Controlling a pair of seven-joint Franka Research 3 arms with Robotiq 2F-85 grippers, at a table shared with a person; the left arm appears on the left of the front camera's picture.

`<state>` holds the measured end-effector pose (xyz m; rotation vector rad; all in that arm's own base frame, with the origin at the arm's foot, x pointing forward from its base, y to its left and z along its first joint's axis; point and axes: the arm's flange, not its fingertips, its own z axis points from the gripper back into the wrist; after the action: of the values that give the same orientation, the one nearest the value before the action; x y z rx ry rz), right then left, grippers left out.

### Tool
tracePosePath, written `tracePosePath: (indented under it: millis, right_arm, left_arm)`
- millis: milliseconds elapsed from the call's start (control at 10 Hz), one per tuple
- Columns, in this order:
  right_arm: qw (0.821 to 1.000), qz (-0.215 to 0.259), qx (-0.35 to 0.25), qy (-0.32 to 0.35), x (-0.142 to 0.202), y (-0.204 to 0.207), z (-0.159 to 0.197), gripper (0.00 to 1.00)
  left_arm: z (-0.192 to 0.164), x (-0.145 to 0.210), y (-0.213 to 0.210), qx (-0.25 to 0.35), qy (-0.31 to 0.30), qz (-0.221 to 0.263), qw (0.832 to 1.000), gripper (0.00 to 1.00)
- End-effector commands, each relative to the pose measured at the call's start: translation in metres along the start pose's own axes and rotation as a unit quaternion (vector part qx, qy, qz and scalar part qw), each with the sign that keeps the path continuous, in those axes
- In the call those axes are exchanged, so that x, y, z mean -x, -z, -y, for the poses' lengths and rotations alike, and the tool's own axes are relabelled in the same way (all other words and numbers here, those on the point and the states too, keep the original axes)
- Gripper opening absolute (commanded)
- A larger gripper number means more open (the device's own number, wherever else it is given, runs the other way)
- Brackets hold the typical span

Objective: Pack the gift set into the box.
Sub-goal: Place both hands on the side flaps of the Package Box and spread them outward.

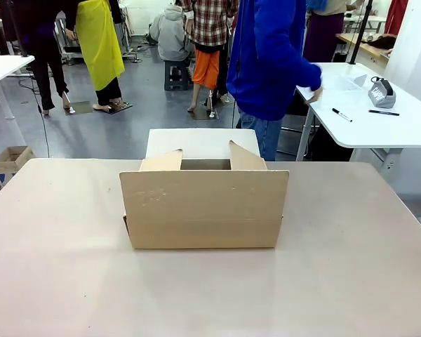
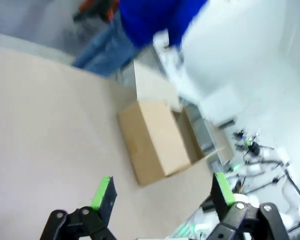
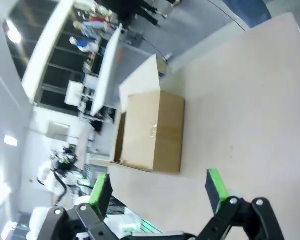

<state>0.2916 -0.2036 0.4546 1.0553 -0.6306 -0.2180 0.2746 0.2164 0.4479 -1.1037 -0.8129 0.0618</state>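
The box (image 1: pixel 205 210), a large plain brown carton, stands in the middle of the table with its top flaps raised and its inside hidden by the near flap. It also appears in the left wrist view (image 2: pixel 157 142) and the right wrist view (image 3: pixel 152 135), lying well ahead of each gripper. My left gripper (image 2: pixel 162 192) is open high above the table with nothing between its fingers. My right gripper (image 3: pixel 157 190) is open too and holds nothing. The gift set is out of view. A person in a blue top (image 1: pixel 270 60) stands behind the table, reaching toward a side table.
A white side table (image 1: pixel 379 116) at the right back carries a marker (image 1: pixel 342 114) and a small grey object (image 1: pixel 382 91). A white surface (image 1: pixel 196 142) sits just behind the box. A small brown carton (image 1: pixel 10 159) rests on the floor at the left.
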Motion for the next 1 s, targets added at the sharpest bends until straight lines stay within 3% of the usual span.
tracePosePath:
  millis: [0, 100, 200, 700, 800, 900]
  right_arm:
    - [0.999, 0.013, -0.016, 0.028, -0.007, 0.006, 0.026, 1.0]
    - [0.999, 0.028, 0.028, 0.012, -0.004, 0.011, 0.029, 1.0]
    - [1.0, 0.013, -0.01, 0.023, 0.002, -0.004, 0.016, 1.0]
    - [1.0, 0.013, -0.01, 0.023, 0.002, -0.004, 0.016, 1.0]
    - [0.999, 0.003, -0.002, 0.037, 0.006, -0.003, 0.013, 1.0]
    - [1.0, -0.003, 0.025, -0.003, 0.005, 0.018, -0.013, 1.0]
  left_arm:
    - [-0.027, 0.016, 0.007, 0.024, -0.037, 0.053, 0.998, 1.0]
    - [-0.03, 0.017, 0.011, -0.007, -0.04, 0.05, 0.998, 1.0]
    - [-0.017, 0.005, -0.013, 0.01, -0.028, 0.038, 0.999, 1.0]
    - [-0.017, 0.005, -0.013, 0.01, -0.028, 0.038, 0.999, 1.0]
    - [-0.017, 0.005, -0.01, 0.009, -0.043, 0.029, 0.999, 1.0]
    - [0.005, -0.001, 0.014, -0.002, -0.025, -0.013, 1.0, 1.0]
